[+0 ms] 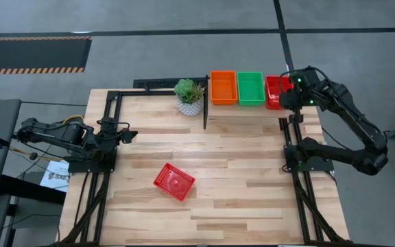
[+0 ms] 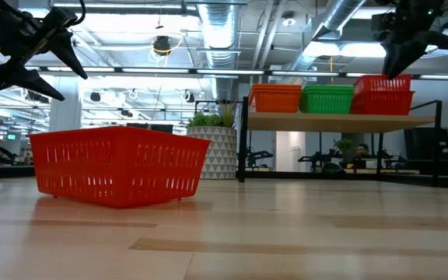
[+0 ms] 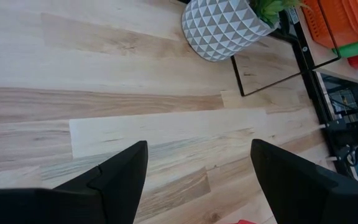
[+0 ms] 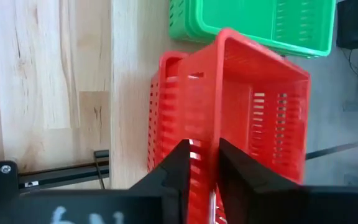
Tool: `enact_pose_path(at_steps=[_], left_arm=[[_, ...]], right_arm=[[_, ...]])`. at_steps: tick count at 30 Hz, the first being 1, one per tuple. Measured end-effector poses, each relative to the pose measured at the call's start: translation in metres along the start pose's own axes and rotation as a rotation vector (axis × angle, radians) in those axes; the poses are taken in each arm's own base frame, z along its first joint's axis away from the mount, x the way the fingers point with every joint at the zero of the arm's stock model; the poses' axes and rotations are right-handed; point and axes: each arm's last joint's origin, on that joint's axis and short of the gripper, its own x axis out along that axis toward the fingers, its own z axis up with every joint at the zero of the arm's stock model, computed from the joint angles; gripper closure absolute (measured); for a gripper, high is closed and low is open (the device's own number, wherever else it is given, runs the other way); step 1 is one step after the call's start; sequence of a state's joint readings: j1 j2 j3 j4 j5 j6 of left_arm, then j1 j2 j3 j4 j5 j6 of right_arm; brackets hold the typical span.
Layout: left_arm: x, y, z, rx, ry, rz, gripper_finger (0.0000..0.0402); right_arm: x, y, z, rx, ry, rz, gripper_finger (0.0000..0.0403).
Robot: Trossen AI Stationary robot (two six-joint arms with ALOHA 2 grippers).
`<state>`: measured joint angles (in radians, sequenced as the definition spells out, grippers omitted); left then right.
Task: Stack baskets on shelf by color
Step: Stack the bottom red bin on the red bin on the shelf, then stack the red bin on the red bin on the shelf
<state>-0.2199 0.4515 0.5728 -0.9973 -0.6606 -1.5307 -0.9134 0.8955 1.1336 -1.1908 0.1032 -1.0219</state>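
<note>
The shelf (image 2: pixel 341 122) stands at the table's far right and bears an orange basket stack (image 1: pixel 223 87), a green stack (image 1: pixel 250 88) and a red basket (image 4: pixel 166 124). My right gripper (image 1: pixel 284 89) is above the shelf's right end, shut on another red basket (image 4: pixel 260 106) that is over the lower red one. One more red basket (image 1: pixel 174 182) rests flat on its base mid-table, seen close in the low view (image 2: pixel 119 166). My left gripper (image 3: pixel 197 180) waits open above the table's left side (image 1: pixel 130 135), touching nothing. My right gripper pinches the upper red basket's side wall (image 4: pixel 211 124), the one facing the table's open middle, with one finger (image 4: pixel 235 174) inside the basket and one outside. The fingers come from above, pointing down. The basket is tilted and sits partly in the red basket beneath.
A plant in a white patterned pot (image 1: pixel 189 96) stands on the table just left of the shelf's black frame (image 1: pixel 206 113). Bare planks lie between the loose red basket and the shelf. Black arm mounts run along the table's left and right edges.
</note>
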Motion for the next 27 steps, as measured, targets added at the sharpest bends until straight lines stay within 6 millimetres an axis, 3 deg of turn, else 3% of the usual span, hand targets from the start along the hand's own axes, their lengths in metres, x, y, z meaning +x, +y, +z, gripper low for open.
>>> enact_pose_path(at_steps=[7, 16, 20, 23, 27], left_arm=[[0.0, 0.0, 0.0, 0.0, 0.0, 0.0, 0.0128], [0.0, 0.0, 0.0, 0.001, 0.0, 0.0, 0.0128], [0.0, 0.0, 0.0, 0.006, -0.001, 0.0, 0.0128], [0.0, 0.0, 0.0, -0.001, 0.015, -0.001, 0.0128], [0.0, -0.003, -0.003, 0.007, 0.102, -0.035, 0.0128]], right_arm=[[-0.006, -0.003, 0.001, 0.038, -0.014, -0.036, 0.026], [-0.052, -0.016, 0.005, 0.195, -0.145, -0.19, 0.022], [-0.059, -0.016, 0.005, 0.232, -0.171, -0.202, 0.0216], [-0.061, -0.013, 0.007, 0.351, -0.25, -0.13, 0.0216], [-0.065, -0.004, 0.011, 0.458, -0.446, 0.109, 0.0217]])
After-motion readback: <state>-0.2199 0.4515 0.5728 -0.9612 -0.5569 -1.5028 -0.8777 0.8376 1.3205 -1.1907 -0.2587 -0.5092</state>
